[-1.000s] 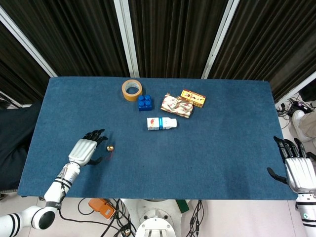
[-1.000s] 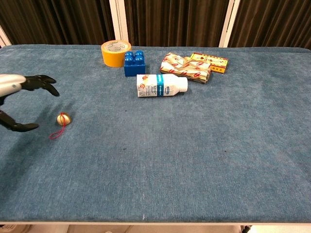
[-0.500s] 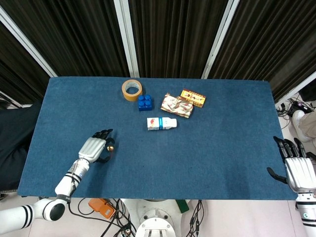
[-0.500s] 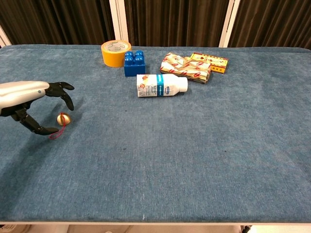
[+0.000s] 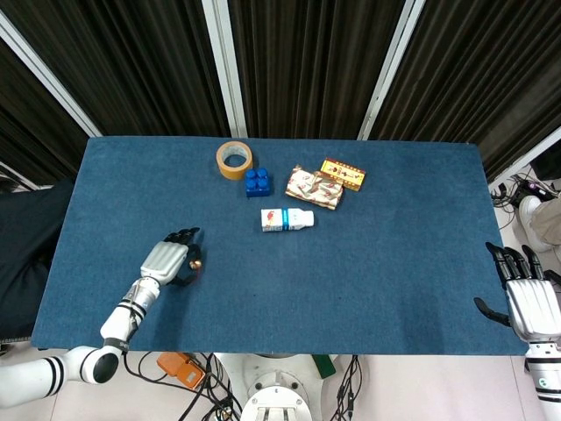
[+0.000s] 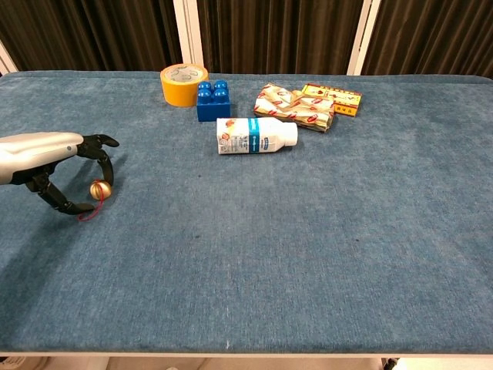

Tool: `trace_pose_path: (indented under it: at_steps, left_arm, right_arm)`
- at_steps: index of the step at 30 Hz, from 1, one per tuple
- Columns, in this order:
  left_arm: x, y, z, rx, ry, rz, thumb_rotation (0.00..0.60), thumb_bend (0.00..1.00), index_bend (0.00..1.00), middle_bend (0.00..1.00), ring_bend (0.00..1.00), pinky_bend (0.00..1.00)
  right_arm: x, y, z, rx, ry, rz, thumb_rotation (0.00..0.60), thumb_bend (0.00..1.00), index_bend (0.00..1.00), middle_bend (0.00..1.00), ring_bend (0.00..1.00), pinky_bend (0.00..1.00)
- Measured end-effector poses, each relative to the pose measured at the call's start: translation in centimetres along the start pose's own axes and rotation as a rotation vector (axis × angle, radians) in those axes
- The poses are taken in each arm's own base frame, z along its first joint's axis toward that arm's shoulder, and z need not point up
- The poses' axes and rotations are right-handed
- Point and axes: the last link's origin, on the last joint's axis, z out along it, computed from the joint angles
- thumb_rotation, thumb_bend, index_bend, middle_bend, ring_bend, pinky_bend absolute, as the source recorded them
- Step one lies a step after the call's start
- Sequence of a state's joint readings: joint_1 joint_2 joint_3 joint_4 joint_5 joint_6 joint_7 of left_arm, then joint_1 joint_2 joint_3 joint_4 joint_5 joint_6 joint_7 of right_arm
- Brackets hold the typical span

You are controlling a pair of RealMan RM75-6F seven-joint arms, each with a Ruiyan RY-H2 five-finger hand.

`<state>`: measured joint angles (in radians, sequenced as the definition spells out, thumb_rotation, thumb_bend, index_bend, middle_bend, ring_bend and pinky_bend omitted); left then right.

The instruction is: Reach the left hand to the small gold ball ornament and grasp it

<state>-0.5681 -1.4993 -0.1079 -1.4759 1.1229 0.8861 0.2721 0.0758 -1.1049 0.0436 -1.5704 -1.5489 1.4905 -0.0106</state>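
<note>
The small gold ball ornament (image 6: 99, 190) lies on the blue cloth at the left, its red string loop (image 6: 87, 213) trailing toward the front. My left hand (image 6: 58, 162) reaches in from the left edge. Its fingers (image 6: 105, 164) curl over the top of the ball, one tip touching it, and the thumb (image 6: 55, 200) sits low in front of it, a little apart. The ball rests on the cloth. From the head view the left hand (image 5: 170, 261) covers part of the ball (image 5: 197, 261). My right hand (image 5: 528, 298) hangs at the table's front right corner, fingers spread, holding nothing.
At the back middle are a tape roll (image 5: 235, 159), a blue brick (image 5: 258, 181), a lying white bottle (image 5: 287, 219) and two snack packets (image 5: 316, 188). The blue table (image 5: 394, 263) ends in dark curtains behind.
My left hand has moved right up to the ball, and its fingers have curled down around it. The ball stayed in place. The right hand has not moved.
</note>
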Motion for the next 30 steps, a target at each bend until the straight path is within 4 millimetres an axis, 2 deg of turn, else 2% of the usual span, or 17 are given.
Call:
trace_pose_path:
  at_steps: [8, 16, 22, 30]
  left_arm:
    - [0.0, 0.1, 0.5, -0.009, -0.005, -0.013, 0.6, 0.31, 0.53, 0.05, 0.0, 0.13]
    - [0.6, 0.2, 0.3, -0.012, -0.004, -0.007, 0.6, 0.4, 0.54, 0.06, 0.0, 0.13]
    - [3.0, 1.0, -0.4, -0.035, 0.035, 0.023, 0.6, 0.4, 0.54, 0.06, 0.0, 0.13]
    - [8.7, 2.4, -2.0, -0.042, 0.099, 0.124, 0.6, 0.4, 0.54, 0.06, 0.0, 0.13]
  right_arm:
    - [0.0, 0.0, 0.0, -0.001, 0.0, 0.001, 0.6, 0.32, 0.06, 0.2, 0.17, 0.04]
    - [0.0, 0.0, 0.0, 0.002, 0.0, 0.001, 0.6, 0.32, 0.06, 0.2, 0.17, 0.04]
    - [0.0, -0.1, 0.0, 0.002, -0.002, 0.004, 0.6, 0.32, 0.06, 0.2, 0.17, 0.04]
    - [0.0, -0.1, -0.1, 0.003, -0.003, 0.002, 0.6, 0.32, 0.06, 0.2, 0.17, 0.04]
